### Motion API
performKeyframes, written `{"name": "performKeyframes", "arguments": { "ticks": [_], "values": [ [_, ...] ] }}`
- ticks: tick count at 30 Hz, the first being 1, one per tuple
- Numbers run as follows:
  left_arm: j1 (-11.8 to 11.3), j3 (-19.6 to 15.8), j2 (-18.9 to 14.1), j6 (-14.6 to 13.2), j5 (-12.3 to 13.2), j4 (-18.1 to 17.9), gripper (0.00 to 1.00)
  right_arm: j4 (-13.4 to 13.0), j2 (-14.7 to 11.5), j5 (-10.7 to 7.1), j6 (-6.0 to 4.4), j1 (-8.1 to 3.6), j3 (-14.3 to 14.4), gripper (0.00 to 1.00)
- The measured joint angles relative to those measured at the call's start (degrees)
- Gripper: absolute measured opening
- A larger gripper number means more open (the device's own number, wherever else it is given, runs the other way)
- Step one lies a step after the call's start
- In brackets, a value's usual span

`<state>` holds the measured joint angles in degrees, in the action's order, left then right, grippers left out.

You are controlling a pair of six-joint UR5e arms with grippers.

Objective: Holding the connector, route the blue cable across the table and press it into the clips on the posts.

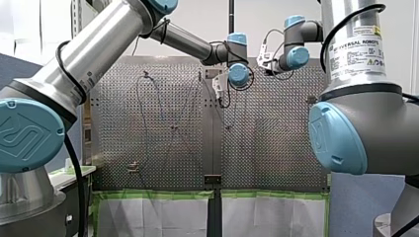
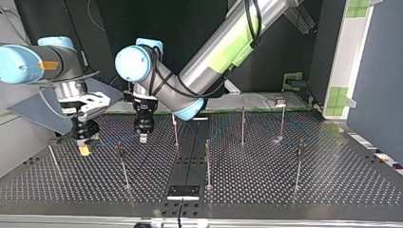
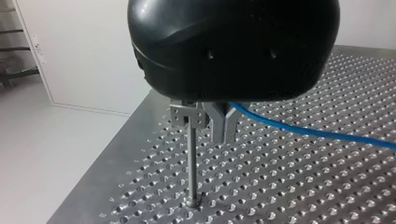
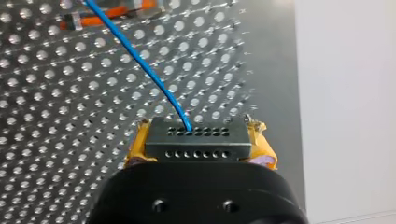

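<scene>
Our right pincer (image 4: 200, 142) grips connector (image 4: 196, 145); left pincer (image 3: 223, 128) narrow, seemingly pinching cable (image 3: 303, 131) just beside post (image 3: 192, 158) clip (image 3: 187, 114). That clip looks unfilled, so prob. mid-route.

Even, bright light filled the front view, with a pale wall (image 1: 197, 15) behind and long highlights down my left arm (image 1: 99, 47). The table (image 1: 276, 148) read flat grey, without hard shadows. The top view was darker: a black backdrop, light falling from above, a bright streak on the same arm, and glints at the feet of the posts (image 2: 282, 121). In the left wrist view my left gripper (image 3: 223, 137) had a glossy black housing that caught soft reflections and looked blurred, so close to the lens. In the right wrist view the table's holes shone white, the farthest ones smeared, while the cable (image 4: 140, 60) and connector (image 4: 198, 140) stayed clear.
</scene>
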<state>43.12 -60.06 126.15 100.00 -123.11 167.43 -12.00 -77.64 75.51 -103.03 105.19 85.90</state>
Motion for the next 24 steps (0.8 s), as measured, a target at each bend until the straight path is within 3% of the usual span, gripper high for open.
{"name": "performKeyframes", "arguments": {
  "ticks": [9, 24],
  "values": [
    [-0.64, 0.29, 0.10, -0.06, 1.66, -1.35, 0.00, 0.29, 0.02, 0.00, -0.05, -0.25, -0.65, 0.00],
    [-1.81, 1.02, 0.69, 0.07, 6.36, -2.14, 0.00, 0.23, 0.75, -0.04, -0.14, -2.15, -0.60, 0.00]
  ]
}}
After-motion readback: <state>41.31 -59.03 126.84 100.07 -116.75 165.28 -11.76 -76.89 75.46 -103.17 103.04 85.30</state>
